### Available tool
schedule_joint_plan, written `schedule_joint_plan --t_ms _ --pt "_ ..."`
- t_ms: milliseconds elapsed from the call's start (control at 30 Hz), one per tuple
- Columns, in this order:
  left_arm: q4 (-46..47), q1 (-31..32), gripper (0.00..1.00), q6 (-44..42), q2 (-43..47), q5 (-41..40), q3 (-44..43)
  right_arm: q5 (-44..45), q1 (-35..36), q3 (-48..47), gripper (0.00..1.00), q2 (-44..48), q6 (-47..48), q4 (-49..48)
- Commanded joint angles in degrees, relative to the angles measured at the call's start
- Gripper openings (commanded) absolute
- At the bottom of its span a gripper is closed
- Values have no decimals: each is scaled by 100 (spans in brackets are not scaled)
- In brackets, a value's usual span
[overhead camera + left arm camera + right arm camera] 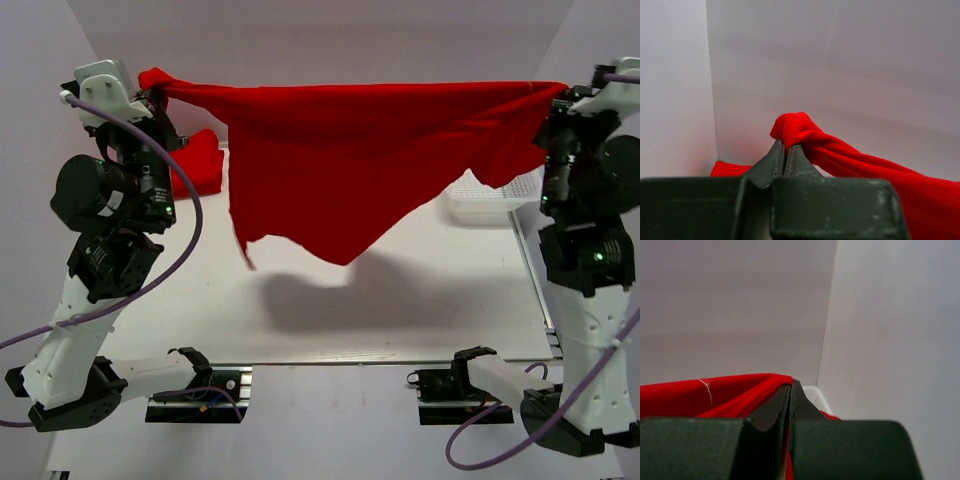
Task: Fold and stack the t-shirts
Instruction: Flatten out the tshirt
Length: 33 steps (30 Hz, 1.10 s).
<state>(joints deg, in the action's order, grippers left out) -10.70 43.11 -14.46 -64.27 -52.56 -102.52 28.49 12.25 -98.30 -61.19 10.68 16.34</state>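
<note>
A bright red t-shirt [340, 160] hangs stretched in the air between my two grippers, its lower edge well above the white table [400, 310]. My left gripper [150, 92] is shut on its upper left corner, seen bunched at the fingertips in the left wrist view [795, 127]. My right gripper [560, 95] is shut on its upper right corner, where the hem shows in the right wrist view [740, 390]. A second red t-shirt [200, 160] lies folded on the table at the back left, partly behind the left arm.
A white plastic mesh basket [490, 200] stands at the back right of the table, partly behind the hanging cloth, and shows in the right wrist view [815, 395]. White walls close in the back and sides.
</note>
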Motion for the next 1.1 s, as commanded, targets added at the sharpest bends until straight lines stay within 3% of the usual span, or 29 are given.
schedule_joint_plan --t_ms 0,267,533,633,800,933,1067 --pt "121 57 0 -312 177 324 -137 -106 -21 -330 0 343 356 -8" --pt "-336 57 0 -13 582 948 -417 -819 -4 -883 0 661 304 256" --pt "-275 57 0 -153 328 906 -515 -1003 -3 -796 0 451 84 230" --pt "-424 57 0 -40 -6 905 -358 -1047 -21 -515 0 187 -48 212" --pt "498 -31 0 -382 -743 -252 241 -1205 -38 134 0 -497 -319 203" --pt "745 -417 0 -409 -1824 -203 469 -1469 -47 635 0 -1340 -548 45" --pt "168 -1163 0 538 -3133 113 119 -1758 -100 593 0 -2326 -734 -113"
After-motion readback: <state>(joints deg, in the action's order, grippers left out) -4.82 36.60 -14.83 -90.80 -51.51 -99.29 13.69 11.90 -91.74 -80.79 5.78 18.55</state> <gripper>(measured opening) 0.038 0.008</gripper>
